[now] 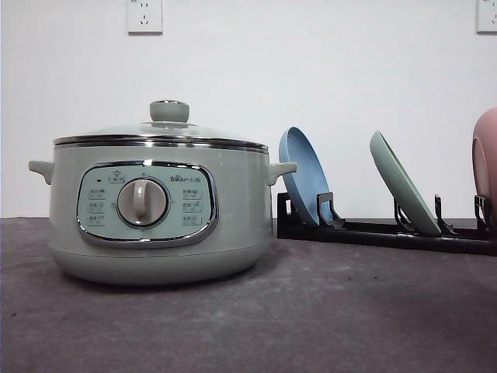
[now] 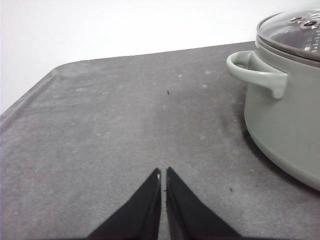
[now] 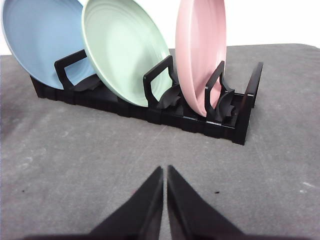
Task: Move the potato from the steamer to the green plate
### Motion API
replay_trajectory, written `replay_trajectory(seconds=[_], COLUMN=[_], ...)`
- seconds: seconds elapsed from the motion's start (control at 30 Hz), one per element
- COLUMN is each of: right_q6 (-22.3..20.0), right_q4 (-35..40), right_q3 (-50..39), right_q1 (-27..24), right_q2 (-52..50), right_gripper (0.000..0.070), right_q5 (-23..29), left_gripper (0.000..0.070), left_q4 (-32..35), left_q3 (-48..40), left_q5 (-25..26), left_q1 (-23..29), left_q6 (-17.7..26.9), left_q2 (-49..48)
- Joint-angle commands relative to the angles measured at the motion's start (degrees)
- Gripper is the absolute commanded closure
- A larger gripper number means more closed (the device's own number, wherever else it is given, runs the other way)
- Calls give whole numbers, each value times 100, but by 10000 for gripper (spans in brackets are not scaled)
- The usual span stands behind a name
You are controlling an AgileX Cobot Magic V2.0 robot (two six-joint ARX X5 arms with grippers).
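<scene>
1. Steamer (image 1: pixel 159 210) upright on left of dark surface (image 1: pixel 311 318), glass lid (image 1: pixel 159 132) seated, green knob (image 1: pixel 169 111) on top. Potato hidden, presumably inside under lid; cannot confirm.
2. Green plate (image 1: pixel 402 184) leaning tilted in black rack (image 1: pixel 380 233) at far right, between blue plate (image 1: pixel 304 175) and pink dish (image 1: pixel 486 159). Not flat on surface yet.
3. Left gripper (image 2: pixel 163 175) fingers pressed together, holding nothing, low over bare surface, side handle (image 2: pixel 257 72) of steamer off to one side.
4. Right gripper (image 3: pixel 165 172) likewise closed and empty, pointed at rack, green plate (image 3: pixel 127 55) ahead.
5. Risks, judged from layout:
   - Lid on: no access to potato without lifting by small knob; off-centre pinch likely to slip or tilt glass, clatter against rim.
   - Plate pull: neighbours close in rack, easy to knock blue or pink one, or drag light rack along.
   - Wrong-plate grab possible; green sits in middle slot.
   - Thin plate rim, shallow grip, could pivot and drop.
   - Smooth oval potato liable to roll out of fingers or off shallow plate if released high.
   - Both arms needed near steamer; collision chance.
</scene>
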Motion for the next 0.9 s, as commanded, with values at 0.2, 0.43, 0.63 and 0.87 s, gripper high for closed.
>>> replay_trajectory(seconds=[0.2,0.43,0.63,0.87], right_q6=[1021,1400,1434,1440], right_q4=[61,70,87,74], right_q3=[-17,25,397,1152], right_q1=[0,-4,-4,-4], right_q2=[-9,-9,-9,-2], right_gripper=[700,700,700,700], right_q5=[-146,-221,-299,-299], left_gripper=[690,690,690,690], left_q4=[238,264,250,94], left_q3=[-118,-25,353,1145], left_q5=[57,57,61,256], left_q1=[15,15,15,15], left_q6=[-1900,-2876,-3292,-3425], left_q2=[-11,-11,-11,176])
